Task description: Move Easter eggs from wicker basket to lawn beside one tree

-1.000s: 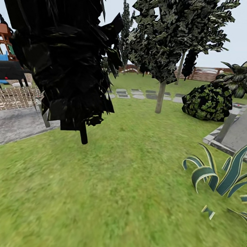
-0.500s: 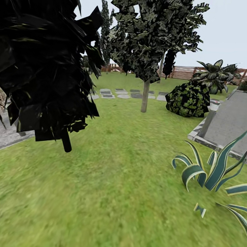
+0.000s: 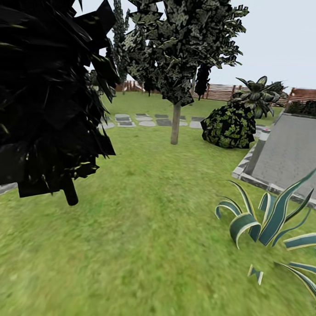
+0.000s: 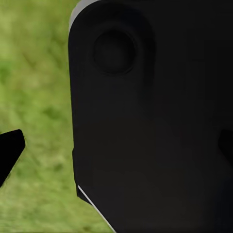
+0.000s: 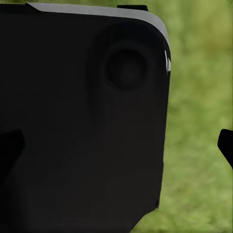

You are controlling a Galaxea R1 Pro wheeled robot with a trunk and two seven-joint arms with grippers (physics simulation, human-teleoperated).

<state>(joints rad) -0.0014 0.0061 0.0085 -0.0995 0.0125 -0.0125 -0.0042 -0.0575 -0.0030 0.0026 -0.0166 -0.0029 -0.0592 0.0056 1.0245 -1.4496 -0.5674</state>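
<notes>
Head view: lawn (image 3: 150, 231) is mottled green grass, flat, running from the near edge out to the slat fence (image 3: 220, 92) at 12 o'clock. Tree (image 3: 175, 124) w/ pale grey-beige trunk stands approx. centre, 12 o'clock, dark speckled crown above. Grey stepping stones (image 3: 141, 119) lie just behind it. Round dark bush (image 3: 228, 126) at 1 o'clock. Thin dark-trunked black-leaved tree (image 3: 69, 191) close at 9–10 o'clock. Striped spiky plant (image 3: 270, 222) at 4 o'clock; grey paved slab (image 3: 293, 154) at 2–3.

Wrist views: black housing blocks most of each, blurred grass behind. Left fingertip (image 4: 9, 150) and right fingertip (image 5: 225, 143) sit at the frame edges; can't tell finger spread on either.
</notes>
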